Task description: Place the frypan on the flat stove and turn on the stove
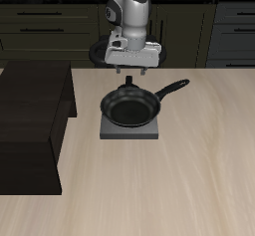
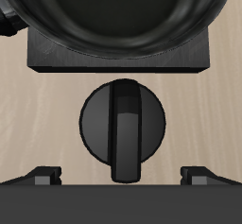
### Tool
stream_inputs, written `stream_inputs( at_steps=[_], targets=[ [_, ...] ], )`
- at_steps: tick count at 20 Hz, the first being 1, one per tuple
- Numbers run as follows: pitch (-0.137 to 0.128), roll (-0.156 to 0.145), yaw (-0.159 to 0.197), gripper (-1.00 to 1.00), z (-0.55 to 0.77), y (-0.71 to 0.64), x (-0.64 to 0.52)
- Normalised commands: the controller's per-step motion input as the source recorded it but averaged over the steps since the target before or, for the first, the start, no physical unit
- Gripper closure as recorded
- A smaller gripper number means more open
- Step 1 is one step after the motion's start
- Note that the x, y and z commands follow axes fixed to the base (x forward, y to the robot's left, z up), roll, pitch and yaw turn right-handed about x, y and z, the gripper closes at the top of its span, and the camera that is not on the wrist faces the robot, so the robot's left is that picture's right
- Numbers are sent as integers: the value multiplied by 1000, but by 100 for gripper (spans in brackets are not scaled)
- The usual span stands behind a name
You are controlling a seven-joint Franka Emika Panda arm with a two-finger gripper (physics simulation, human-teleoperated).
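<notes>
The black frypan (image 1: 129,107) sits centred on the flat stove (image 1: 129,134), its long handle (image 1: 171,88) angled toward the back of the table. In the wrist view the frypan (image 2: 118,10) covers the burner, and only the stove's grey edge (image 2: 118,61) shows. The stove's round black knob (image 1: 128,81) sits at the plate's back edge. My gripper (image 1: 128,71) hovers just above that knob (image 2: 121,124). It is open, one fingertip (image 2: 43,177) on each side of the knob, neither touching it.
A large dark cabinet block (image 1: 30,120) stands on the table beside the stove. Dark kitchen cabinets (image 1: 50,21) run behind the table's back edge.
</notes>
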Motion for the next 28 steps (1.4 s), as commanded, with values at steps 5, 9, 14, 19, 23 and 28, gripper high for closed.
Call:
stream_inputs(
  at_steps=[5, 9, 14, 19, 23, 28],
  targets=[
    [-22, -7, -11, -100, -51, -87, -90],
    [-7, 0, -6, -100, -59, -4, -97],
    [-23, 11, 9, -100, -100, 48, -117],
    [11, -6, -13, -100, -178, -52, -23],
    [16, -1, -6, -100, -105, 17, -26],
    [25, -3, -13, -100, -209, -15, 41]
  ],
)
